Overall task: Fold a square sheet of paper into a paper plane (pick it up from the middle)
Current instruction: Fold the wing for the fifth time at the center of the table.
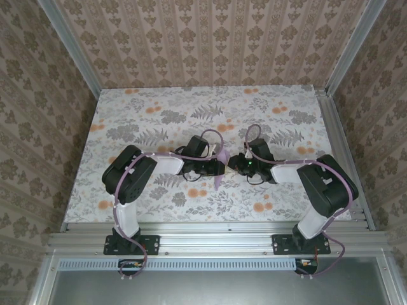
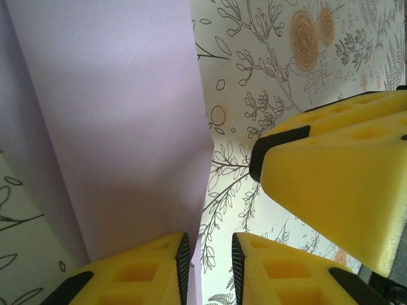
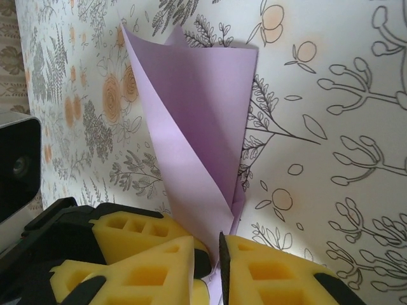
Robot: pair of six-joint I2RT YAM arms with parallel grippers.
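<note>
- Right gripper point(image 3: 213, 244) is straddling the lower tip of the folded lavender paper point(image 3: 191, 127), jaws barely parted.
- Paper is sitting mid-table point(image 1: 127, 108), between both grippers.
- Left gripper point(image 2: 210, 248) is flanking its edge, jaws narrowly apart.

light: bright, even, diffuse | shadows: soft (faint on tablecloth point(image 3: 331, 127)) | focus: left gripper point(image 2: 210, 270) foam slightly blurred

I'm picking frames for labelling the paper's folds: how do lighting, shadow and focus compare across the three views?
Top external: even, soft light, but the lavender paper is tiny. Left wrist: it sits close, a soft, featureless expanse with faint shading. Right wrist: its folds read crisply, with no distinct shadow on the tablecloth along its right edge.
</note>
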